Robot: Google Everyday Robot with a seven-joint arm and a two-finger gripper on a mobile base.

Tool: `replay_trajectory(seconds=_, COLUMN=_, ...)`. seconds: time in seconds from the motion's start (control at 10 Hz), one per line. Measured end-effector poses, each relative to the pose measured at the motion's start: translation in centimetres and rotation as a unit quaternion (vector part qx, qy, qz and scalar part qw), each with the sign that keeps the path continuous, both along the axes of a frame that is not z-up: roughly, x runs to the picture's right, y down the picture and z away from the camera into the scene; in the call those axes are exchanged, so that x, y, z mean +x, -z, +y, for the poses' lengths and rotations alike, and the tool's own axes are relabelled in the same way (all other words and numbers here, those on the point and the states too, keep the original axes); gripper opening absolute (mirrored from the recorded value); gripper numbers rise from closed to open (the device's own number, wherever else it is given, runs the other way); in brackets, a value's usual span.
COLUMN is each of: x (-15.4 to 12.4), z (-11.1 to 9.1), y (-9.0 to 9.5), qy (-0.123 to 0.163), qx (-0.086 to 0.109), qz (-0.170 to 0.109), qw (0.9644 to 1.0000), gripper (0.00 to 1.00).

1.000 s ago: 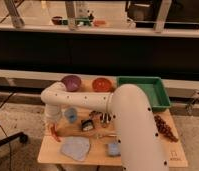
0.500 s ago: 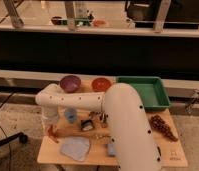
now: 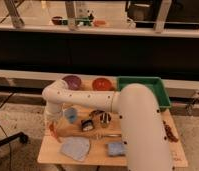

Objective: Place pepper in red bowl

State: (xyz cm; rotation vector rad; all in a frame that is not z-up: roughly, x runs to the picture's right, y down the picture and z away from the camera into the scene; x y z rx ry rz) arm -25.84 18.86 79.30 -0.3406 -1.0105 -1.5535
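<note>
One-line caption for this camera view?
Arm's gripper low at the pepper near the table's left edge; red bowl sits behind, beside the purple bowl.

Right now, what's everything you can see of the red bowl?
The red bowl is small, round and orange-red with a glossy inside. It stands upright at the far edge of the table, between the purple bowl and the green tray. Nothing is visible inside it. The white arm crosses in front of its near rim. The gripper is well away, low by the pepper.

Lab (glass railing [image 3: 143, 31]), cluttered wooden table [image 3: 97, 153]
</note>
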Motion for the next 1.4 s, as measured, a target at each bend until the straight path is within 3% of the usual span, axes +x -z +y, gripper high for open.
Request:
replay_trajectory(seconds=0.2, x=1.6, z=-3.3, y=2.5, qy=-0.074, qx=-0.004, qz=-0.007, qw=0.9972, gripper=0.18)
replay_trajectory(seconds=0.3, x=2.2, z=-4.5, y=3.4, qy=-0.106, qx=-0.007, qz=-0.013, qw=0.9943, gripper=0.18)
replay_trajectory(seconds=0.4, x=2.8, z=-5.6, y=4.4, qy=-0.146, qx=-0.015, qz=-0.023, qw=0.9889, gripper=0.18)
replay_trajectory(seconds=0.5, x=4.3, z=-6.9, y=5.2, qy=-0.200, qx=-0.024, qz=-0.034, qw=0.9788, gripper=0.18)
replay_trajectory(seconds=0.7, x=5.6, z=-8.2, y=6.0, qy=-0.264, qx=-0.039, qz=-0.041, qw=0.9628, gripper=0.18)
replay_trajectory(seconds=0.8, x=7.0, z=-8.9, y=6.1, qy=-0.304, qx=-0.045, qz=-0.040, qw=0.9507, gripper=0.18)
replay_trajectory(seconds=0.9, x=7.5, z=-9.4, y=6.1, qy=-0.318, qx=-0.042, qz=-0.038, qw=0.9464, gripper=0.18)
replay_trajectory(seconds=1.1, x=8.1, z=-11.1, y=5.0, qy=-0.333, qx=-0.036, qz=-0.033, qw=0.9417, gripper=0.18)
replay_trajectory(seconds=1.4, x=9.1, z=-13.8, y=2.6, qy=-0.333, qx=-0.030, qz=-0.023, qw=0.9420, gripper=0.18)
